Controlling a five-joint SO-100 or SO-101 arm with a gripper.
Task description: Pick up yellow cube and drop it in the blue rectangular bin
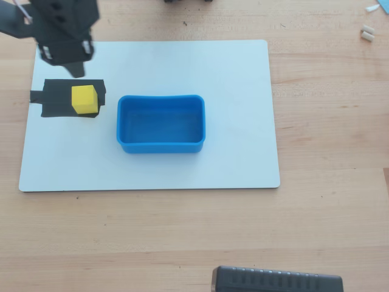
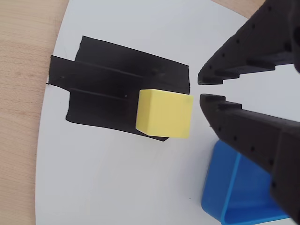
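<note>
The yellow cube (image 1: pixel 84 100) sits on a patch of black tape (image 1: pixel 58 100) at the left of the white board. In the wrist view the cube (image 2: pixel 165 113) lies just left of my fingertips. My gripper (image 2: pixel 200 89) is black and empty. Its jaws stand only a narrow gap apart, narrower than the cube. In the overhead view the gripper (image 1: pixel 76 66) hovers just beyond the cube's far side. The blue rectangular bin (image 1: pixel 160 146) stands empty at the middle of the board, right of the cube. Its corner shows in the wrist view (image 2: pixel 220 197).
The white board (image 1: pixel 231 79) lies on a wooden table (image 1: pixel 328 121). A dark ridged object (image 1: pixel 276 281) sits at the table's near edge. Small white bits (image 1: pixel 366 33) lie at the far right.
</note>
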